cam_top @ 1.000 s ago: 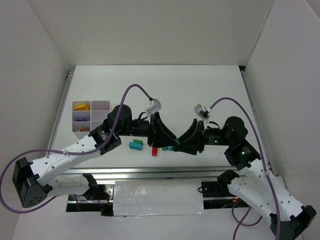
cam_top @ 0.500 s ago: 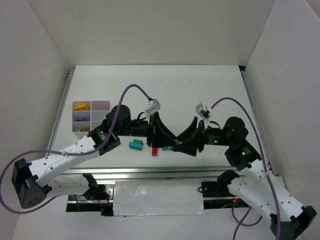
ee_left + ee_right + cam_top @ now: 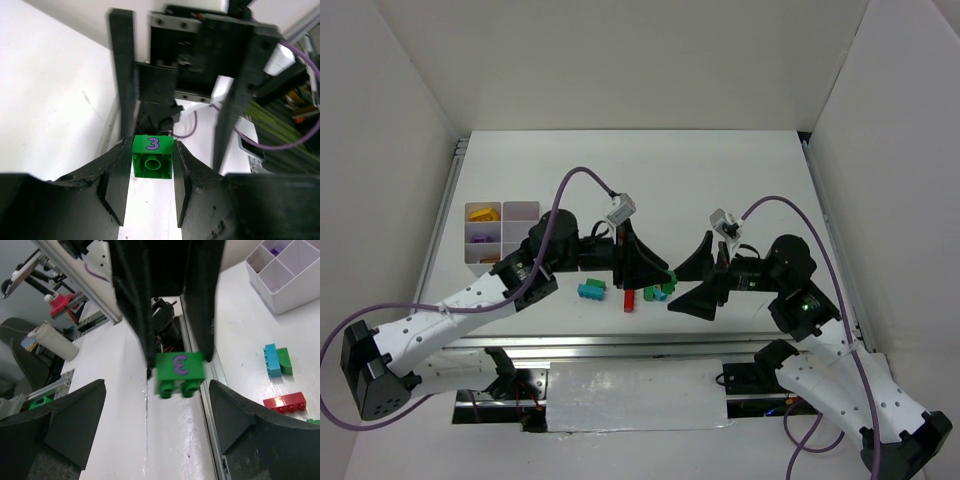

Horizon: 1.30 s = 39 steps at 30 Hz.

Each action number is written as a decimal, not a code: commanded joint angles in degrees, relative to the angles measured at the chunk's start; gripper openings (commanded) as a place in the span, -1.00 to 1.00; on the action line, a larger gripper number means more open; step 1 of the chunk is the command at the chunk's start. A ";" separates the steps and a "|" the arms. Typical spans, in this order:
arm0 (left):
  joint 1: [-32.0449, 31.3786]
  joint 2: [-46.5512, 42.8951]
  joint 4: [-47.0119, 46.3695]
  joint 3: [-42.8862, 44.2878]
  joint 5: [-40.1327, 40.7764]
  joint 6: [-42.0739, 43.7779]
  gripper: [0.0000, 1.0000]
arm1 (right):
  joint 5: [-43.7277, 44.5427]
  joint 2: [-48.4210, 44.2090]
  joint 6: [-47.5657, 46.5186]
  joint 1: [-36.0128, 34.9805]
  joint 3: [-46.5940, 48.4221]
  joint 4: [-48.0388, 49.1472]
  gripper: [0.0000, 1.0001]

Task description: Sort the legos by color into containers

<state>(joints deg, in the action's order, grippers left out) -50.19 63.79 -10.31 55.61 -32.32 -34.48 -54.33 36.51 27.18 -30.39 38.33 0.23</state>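
Three of the six compartments in the white tray (image 3: 503, 237) show colour from above: a yellow brick (image 3: 481, 212) in the far-left one, a purple brick (image 3: 477, 238) in the middle-left and an orange brick (image 3: 490, 260) in the near-left. The far-right compartment looks bare, and the left arm hides the others. On the table (image 3: 720, 180), well apart from the tray, lie a teal brick (image 3: 586, 290) with a green piece touching it, a red brick (image 3: 629, 300) and a small green and teal cluster (image 3: 662, 293) just beside the grippers. By this reckoning the sorting is partly done, with red, teal and green not yet begun. The left gripper (image 3: 150, 167) is clamped on a green brick (image 3: 152, 159), held in the air over the loose pieces and nowhere near the tray. The right gripper (image 3: 157, 405) faces it with jaws spread wide, grasping nothing. The only legible writing is a purple numeral "3" printed on that green brick; no brand or other label can be read.
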 commanded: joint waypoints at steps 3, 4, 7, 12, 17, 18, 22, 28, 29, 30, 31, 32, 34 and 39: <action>3.25 -1.48 0.64 2.39 4.89 0.65 -1.00 | -4.38 -0.65 -0.63 -0.11 -0.45 3.47 0.97; 3.70 -1.56 0.81 2.39 5.24 0.55 -1.00 | -4.56 -0.65 -0.72 -0.11 -0.53 3.37 0.99; 6.07 -2.00 1.60 2.13 7.17 -0.06 -1.00 | -3.60 -0.39 -1.51 -0.11 -0.53 1.97 0.99; 13.18 -3.93 4.41 2.13 9.20 -1.02 -1.00 | -0.61 -0.48 -2.57 -0.11 -0.97 -1.01 0.99; 23.28 -6.30 6.95 0.81 7.52 -2.26 -1.00 | 2.64 -0.92 -3.71 -0.11 -1.15 -3.56 0.99; 24.34 -6.74 8.27 0.72 8.84 -1.82 -1.00 | 3.86 -1.00 -3.80 -0.11 -1.06 -4.35 0.99; 27.51 -8.42 18.28 2.65 26.88 -1.20 -1.00 | 6.24 -1.09 -3.45 -0.11 -1.32 -4.80 0.99; 32.42 -7.98 28.22 2.84 48.53 -4.88 -1.00 | 6.78 -0.56 -3.62 -0.11 -1.41 -5.06 0.99; 33.48 -7.80 29.02 2.48 50.05 -7.42 -1.00 | 6.78 -0.56 -3.80 -0.11 -1.33 -5.24 0.99; 34.89 -7.54 30.42 1.70 50.68 -8.66 -1.00 | 6.78 -0.65 -3.89 -0.11 -1.32 -5.41 0.99; 37.77 -7.02 30.69 1.25 50.68 -11.11 -1.00 | 6.78 -0.74 -3.98 -0.11 -1.32 -5.50 0.99; 39.11 -6.84 30.78 0.55 50.51 -12.18 -1.00 | 6.69 -0.91 -4.06 -0.11 -1.32 -5.59 0.99; 43.05 -6.40 30.00 -1.38 49.98 -13.77 -1.00 | 6.78 -1.18 -4.33 -0.11 -1.24 -6.12 0.99; 46.85 -4.64 29.47 -4.19 52.95 -18.86 -1.00 | 6.25 -1.62 -4.77 -0.11 -1.15 -6.56 0.99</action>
<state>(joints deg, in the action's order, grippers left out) -4.38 58.81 19.44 52.62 16.58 -48.49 -48.14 35.81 23.77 -30.35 36.99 -6.20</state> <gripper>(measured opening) 0.466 0.996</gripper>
